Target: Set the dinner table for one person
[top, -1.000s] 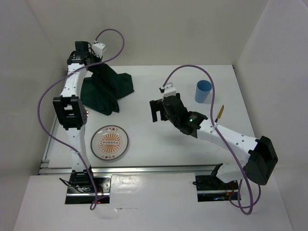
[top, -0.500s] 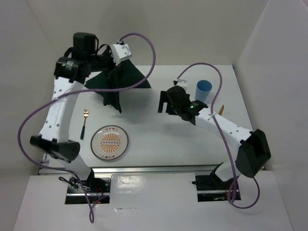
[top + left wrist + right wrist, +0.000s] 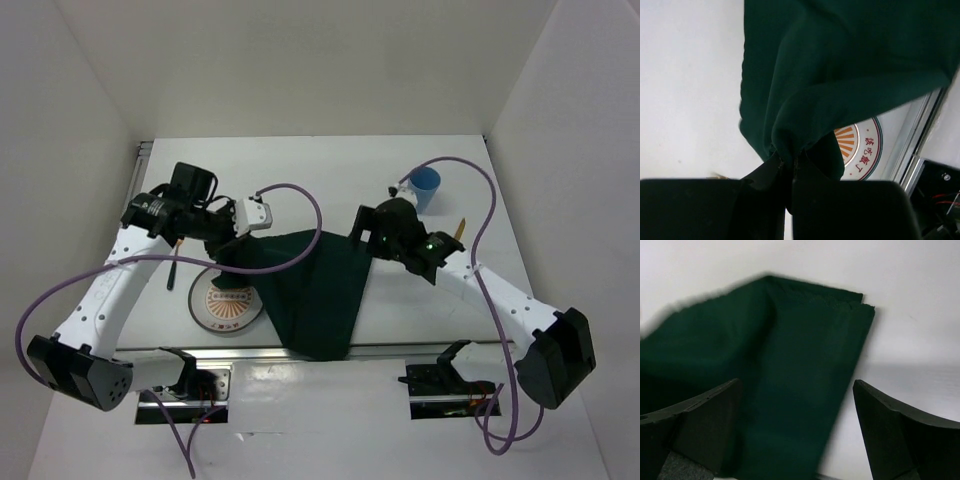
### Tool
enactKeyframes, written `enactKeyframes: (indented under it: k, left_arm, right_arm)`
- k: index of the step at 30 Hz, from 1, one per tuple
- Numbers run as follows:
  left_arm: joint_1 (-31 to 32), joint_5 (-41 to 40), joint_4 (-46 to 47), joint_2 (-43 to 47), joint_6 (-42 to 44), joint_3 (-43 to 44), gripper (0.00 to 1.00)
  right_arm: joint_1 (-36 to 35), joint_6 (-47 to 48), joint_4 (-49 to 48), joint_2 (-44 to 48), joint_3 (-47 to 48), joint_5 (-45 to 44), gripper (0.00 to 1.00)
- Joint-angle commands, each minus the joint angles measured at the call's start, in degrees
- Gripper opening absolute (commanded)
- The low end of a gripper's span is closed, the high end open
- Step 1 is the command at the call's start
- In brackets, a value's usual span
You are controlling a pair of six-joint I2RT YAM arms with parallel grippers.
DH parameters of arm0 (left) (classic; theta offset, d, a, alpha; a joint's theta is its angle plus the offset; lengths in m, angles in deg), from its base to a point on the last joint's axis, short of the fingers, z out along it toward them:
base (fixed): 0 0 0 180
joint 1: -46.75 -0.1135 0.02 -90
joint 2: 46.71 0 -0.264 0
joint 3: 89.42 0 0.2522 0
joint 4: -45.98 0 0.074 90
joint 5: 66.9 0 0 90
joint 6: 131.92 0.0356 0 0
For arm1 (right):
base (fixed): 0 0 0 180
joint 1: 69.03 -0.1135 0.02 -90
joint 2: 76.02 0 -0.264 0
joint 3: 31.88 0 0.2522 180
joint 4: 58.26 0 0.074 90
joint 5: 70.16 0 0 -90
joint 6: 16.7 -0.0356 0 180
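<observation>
The left end effector [image 3: 789,170] pinches a corner of the green cloth [image 3: 320,285], which lies over the white counter [image 3: 300,180] and part of the plate [image 3: 213,305]. The right end effector [image 3: 796,400] is spread wide above it. The cloth looks soft and floppy, so corners should hold best.

Dark green cloth [image 3: 320,285] partly hiding orange-patterned plate [image 3: 213,305], blue cup [image 3: 426,183] well apart, far right

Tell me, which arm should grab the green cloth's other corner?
Right. The right gripper is open right by the free corner of the green cloth; the left gripper is shut on its other end.
</observation>
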Motion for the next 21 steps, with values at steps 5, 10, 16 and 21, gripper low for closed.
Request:
enactKeyframes:
  k: [5, 10, 16, 21]
  left_arm:
    - [-0.34, -6.13, 13.19, -0.42, -11.3, 1.63, 0.0]
    - [-0.34, -12.02, 17.32, -3.07, -16.32, 3.58, 0.0]
    - [-0.34, -18.18, 23.56, -7.54, -22.65, 4.53, 0.0]
    - [-0.34, -16.87, 23.57, -12.21, -26.6, 7.79, 0.0]
  right_arm:
    - [-12.87, 29.16, 1.9, 5.84, -3.02, 12.97, 1.0]
    - [-23.6, 32.82, 10.77, -4.16, 1.64, 4.29, 1.0]
    - [-34.08, 33.61, 4.12, -9.01, -2.39, -2.84, 1.0]
    - [-40.03, 28.61, -18.58, -1.21, -15.36, -9.34, 1.0]
